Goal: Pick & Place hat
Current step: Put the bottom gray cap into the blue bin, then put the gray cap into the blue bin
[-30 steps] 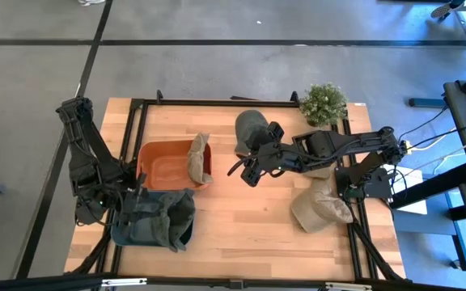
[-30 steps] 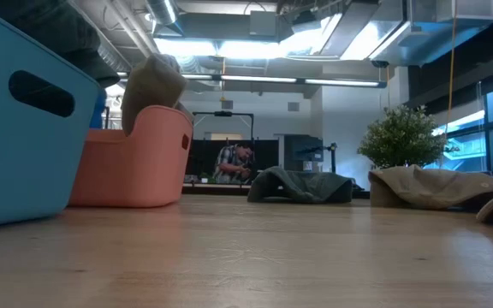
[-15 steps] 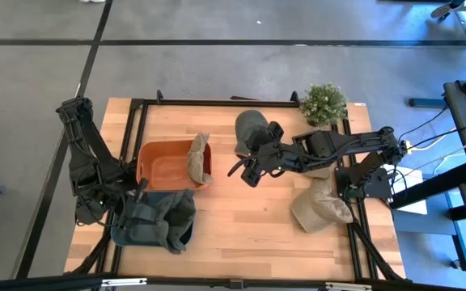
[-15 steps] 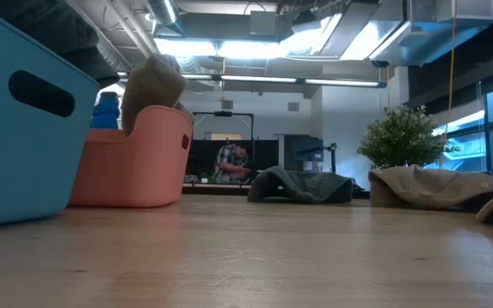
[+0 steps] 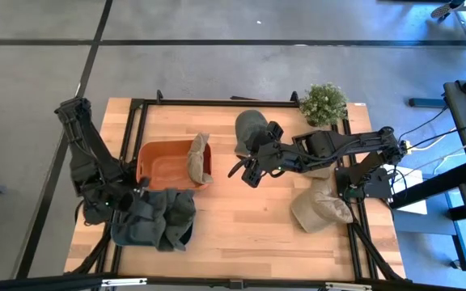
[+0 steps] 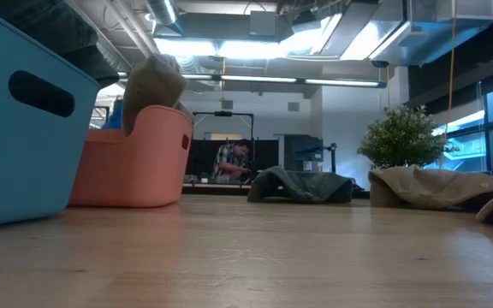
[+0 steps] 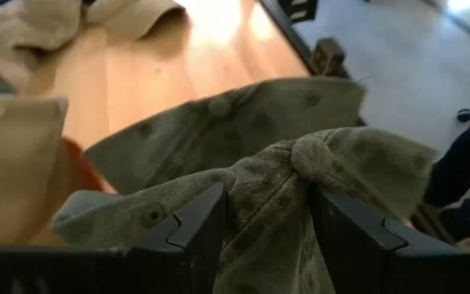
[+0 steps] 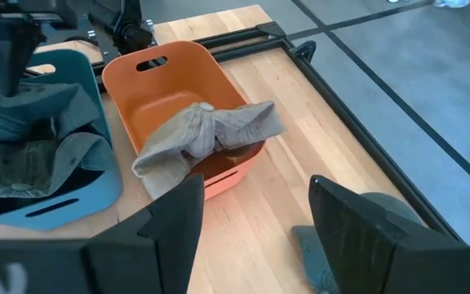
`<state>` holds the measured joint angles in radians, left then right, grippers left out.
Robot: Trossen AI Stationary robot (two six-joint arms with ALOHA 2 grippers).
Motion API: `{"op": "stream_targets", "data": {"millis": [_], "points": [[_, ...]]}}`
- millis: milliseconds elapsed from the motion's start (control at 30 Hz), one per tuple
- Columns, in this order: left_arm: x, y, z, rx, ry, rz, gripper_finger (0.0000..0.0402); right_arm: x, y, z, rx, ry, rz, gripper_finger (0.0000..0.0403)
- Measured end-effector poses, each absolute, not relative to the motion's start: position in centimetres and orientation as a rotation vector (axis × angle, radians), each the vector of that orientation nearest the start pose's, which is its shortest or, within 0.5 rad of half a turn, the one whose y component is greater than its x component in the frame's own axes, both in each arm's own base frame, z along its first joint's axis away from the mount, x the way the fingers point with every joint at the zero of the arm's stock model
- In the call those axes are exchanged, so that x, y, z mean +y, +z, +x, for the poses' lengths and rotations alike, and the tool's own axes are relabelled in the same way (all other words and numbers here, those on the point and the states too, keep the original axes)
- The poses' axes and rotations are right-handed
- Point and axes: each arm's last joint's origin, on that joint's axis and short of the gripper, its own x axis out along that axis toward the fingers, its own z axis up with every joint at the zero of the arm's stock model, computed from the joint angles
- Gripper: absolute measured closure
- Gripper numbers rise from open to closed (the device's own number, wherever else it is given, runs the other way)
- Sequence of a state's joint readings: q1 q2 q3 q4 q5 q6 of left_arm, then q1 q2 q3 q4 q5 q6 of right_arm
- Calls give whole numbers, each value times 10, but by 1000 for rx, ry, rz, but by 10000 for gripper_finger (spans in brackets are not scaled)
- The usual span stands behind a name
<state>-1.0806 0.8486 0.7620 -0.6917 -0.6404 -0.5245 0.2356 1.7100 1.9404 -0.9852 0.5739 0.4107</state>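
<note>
A dark green hat [image 5: 162, 217] lies bunched on the blue bin [image 5: 123, 236] at the table's near left, on top of another dark green hat [image 7: 227, 131]. My left gripper [image 7: 268, 196] reaches over that bin, open, with the bunched crown [image 7: 312, 157] between its fingers. A tan hat [image 5: 199, 159] hangs over the right rim of the orange bin [image 5: 156, 166]. My right gripper [image 5: 247, 171] hovers open above the table's middle with nothing in it. My left gripper has the top hat's bunched crown [image 7: 277, 214] lying between its open fingers [image 7: 196, 230], and the cloth rests against both inner sides. The fingers come slanting down from the table's left. The hat rests on the pile in the blue bin, slack.
Another dark green hat [image 5: 252, 129] lies at the far middle of the table. Tan hats [image 5: 320, 206] are piled at the right edge, and a potted plant [image 5: 324, 103] stands at the far right corner. Bare wood lies between the bins and my right arm.
My left gripper has rolled and tipped a little over the blue bin. The dark green hat there has drawn together and shifted slightly toward the table's left. My right arm has kept still.
</note>
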Motion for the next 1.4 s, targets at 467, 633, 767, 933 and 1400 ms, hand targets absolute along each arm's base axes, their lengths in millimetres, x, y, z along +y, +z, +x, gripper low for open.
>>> {"op": "stream_targets", "data": {"millis": [467, 633, 767, 933, 1400], "points": [[-115, 303, 109, 726, -371, -2, 225, 66, 416, 343, 615, -455, 92, 179], [-106, 309, 112, 786, -359, -29, 228, 66, 416, 343, 616, -454, 88, 179], [-99, 318, 117, 763, -309, -67, 225, 66, 415, 342, 625, -458, 92, 179], [-86, 339, 126, 669, -215, -110, 225, 67, 411, 346, 622, -474, 136, 179], [-56, 378, 157, 320, -30, -98, 224, 70, 367, 342, 914, -664, 176, 179]]}}
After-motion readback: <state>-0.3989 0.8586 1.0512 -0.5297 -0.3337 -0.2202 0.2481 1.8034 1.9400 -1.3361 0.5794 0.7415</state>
